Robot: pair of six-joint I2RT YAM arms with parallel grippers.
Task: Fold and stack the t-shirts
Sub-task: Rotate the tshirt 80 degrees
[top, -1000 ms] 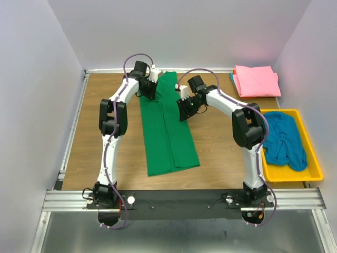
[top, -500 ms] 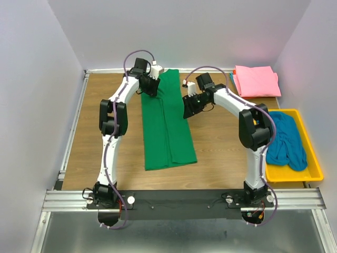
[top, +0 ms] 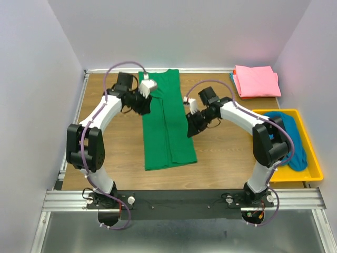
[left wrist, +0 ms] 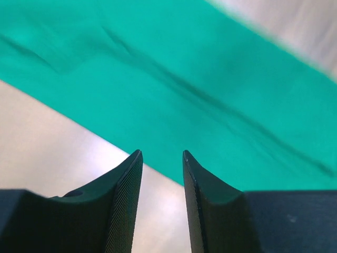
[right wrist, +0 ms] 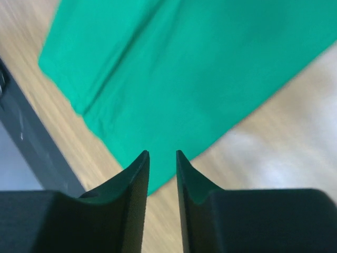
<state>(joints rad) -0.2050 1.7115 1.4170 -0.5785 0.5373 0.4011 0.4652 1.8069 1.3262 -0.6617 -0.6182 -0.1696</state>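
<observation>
Green t-shirt (top: 167,124) was seen folded lengthwise; a crosswise fold was judged next, edges to be pinched. Left gripper (left wrist: 162,154) and right gripper (right wrist: 162,153) were slightly parted, empty.

My brown wood-grain table (top: 110,142) is carrying a dark green fabric t-shirt (top: 167,126), lying as a long folded strip along its middle. A folded pink t-shirt (top: 256,80) is sitting at the far right corner, and a yellow plastic tray (top: 300,177) is resting along the right edge.
</observation>
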